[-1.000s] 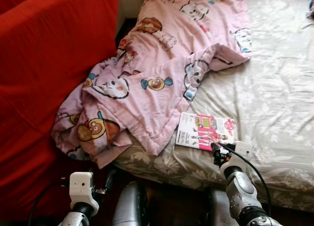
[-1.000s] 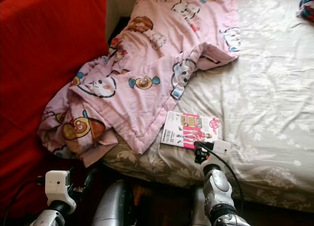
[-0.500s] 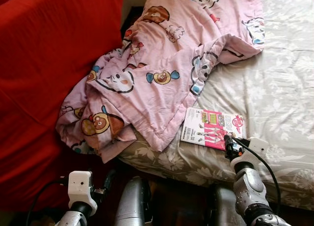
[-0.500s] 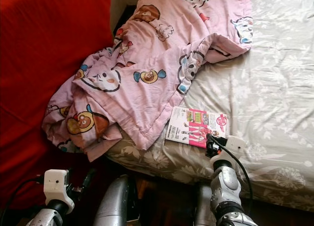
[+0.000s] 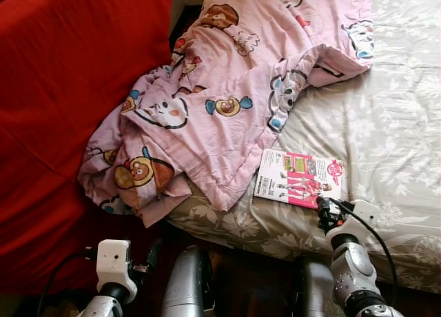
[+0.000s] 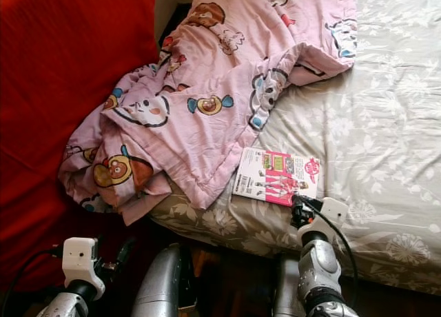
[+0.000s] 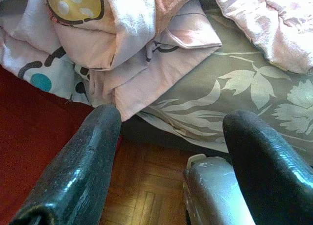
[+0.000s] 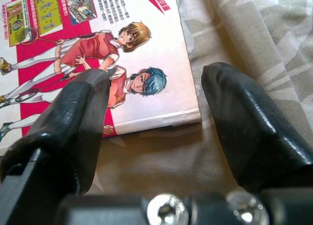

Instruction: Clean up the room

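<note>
— Where is your right gripper point(image 8: 155, 112) now?

— You have it low over the near edge of the bed point(image 5: 386, 117), at the bottom corner of the pink-and-white comic booklet point(image 5: 299, 178); its two black fingers point(image 8: 249, 132) stand apart with nothing between them; in the right wrist view one finger overlaps the booklet's printed cover and the other lies over the bedsheet just beside the booklet's edge; whether either finger touches the paper, you cannot tell.

— And the booklet itself?

— It lies flat on the grey floral sheet, near the bed's front edge, cover up with cartoon figures and a barcode panel; its far left corner sits just beside the hem of the pink cartoon-print blanket point(image 5: 234, 89); the two look to be touching or very close.

— What about the blanket?

— You see it crumpled across the left part of the bed; its lower end spills over the bed's corner toward the red sofa point(image 5: 62, 96), bunched in folds there.

— Your left gripper point(image 7: 166, 161)?

— It hangs low by the bed's corner, fingers spread wide and empty; past them the left wrist view shows the hanging blanket folds, the leaf-patterned sheet, and a strip of wooden parquet floor point(image 7: 142, 186) below.
</note>
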### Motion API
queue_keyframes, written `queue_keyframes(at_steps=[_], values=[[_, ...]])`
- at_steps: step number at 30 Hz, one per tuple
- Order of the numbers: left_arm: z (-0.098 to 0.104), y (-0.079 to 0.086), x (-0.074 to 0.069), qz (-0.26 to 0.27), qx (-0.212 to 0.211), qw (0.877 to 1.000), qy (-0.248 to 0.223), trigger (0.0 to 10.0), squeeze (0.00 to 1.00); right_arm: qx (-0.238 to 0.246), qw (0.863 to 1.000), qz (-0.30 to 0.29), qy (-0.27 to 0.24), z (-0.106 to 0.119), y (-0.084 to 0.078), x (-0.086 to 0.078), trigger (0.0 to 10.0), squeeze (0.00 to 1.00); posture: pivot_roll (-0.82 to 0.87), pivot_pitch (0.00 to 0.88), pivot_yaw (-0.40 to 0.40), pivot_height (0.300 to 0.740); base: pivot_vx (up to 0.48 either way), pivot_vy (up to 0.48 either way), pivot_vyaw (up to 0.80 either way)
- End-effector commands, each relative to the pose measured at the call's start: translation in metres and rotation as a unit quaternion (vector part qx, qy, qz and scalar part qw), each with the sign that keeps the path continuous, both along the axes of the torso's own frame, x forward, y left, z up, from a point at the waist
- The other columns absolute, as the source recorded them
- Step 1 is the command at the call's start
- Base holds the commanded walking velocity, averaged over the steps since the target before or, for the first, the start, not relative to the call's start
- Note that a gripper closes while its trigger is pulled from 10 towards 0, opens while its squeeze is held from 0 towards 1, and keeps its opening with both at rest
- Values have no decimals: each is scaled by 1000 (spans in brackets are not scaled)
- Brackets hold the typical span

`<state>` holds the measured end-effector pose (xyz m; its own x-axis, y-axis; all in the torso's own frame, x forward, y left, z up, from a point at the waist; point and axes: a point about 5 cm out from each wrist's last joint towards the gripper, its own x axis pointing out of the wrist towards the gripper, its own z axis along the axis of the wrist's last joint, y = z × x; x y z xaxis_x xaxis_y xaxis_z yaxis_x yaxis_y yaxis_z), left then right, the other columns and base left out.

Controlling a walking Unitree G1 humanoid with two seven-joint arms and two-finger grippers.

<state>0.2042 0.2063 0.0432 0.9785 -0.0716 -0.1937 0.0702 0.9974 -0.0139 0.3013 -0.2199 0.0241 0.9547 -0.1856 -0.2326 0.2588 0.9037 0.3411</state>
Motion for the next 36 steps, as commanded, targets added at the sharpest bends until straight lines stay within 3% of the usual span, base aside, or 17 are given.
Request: queue_keyframes(at_steps=[1, 14, 17, 21, 28, 33, 36], values=[[-4, 9, -8, 5, 16, 1000, 19, 10000, 0, 27, 999, -3, 20, -11, 3, -7, 10000, 0, 125, 298, 176, 607, 0, 0, 0], [1, 12, -14, -1, 24, 1000, 20, 10000, 0, 122, 992, 13, 20, -18, 5, -11, 10000, 0, 149, 310, 198, 607, 0, 0, 0], [2, 11, -15, -3, 26, 999, 21, 10000, 0, 181, 983, 20, 17, -23, 8, -14, 10000, 0, 156, 312, 202, 607, 0, 0, 0], [3, 11, -16, -5, 27, 999, 22, 10000, 0, 200, 979, 17, 19, -26, 8, -17, 10000, 0, 163, 314, 205, 607, 0, 0, 0], [5, 12, -21, -8, 32, 999, 25, 10000, 0, 253, 967, -15, 31, -36, 4, -27, 10000, 0, 180, 327, 214, 607, 0, 0, 0], [6, 12, -24, -9, 35, 999, 28, 10000, 0, 289, 953, -79, 49, -46, -6, -39, 10000, 0, 189, 332, 217, 607, 0, 0, 0], [6, 13, -25, -10, 36, 999, 30, 10000, 0, 299, 950, -70, 56, -48, -2, -40, 10000, 0, 192, 336, 218, 607, 0, 0, 0]])
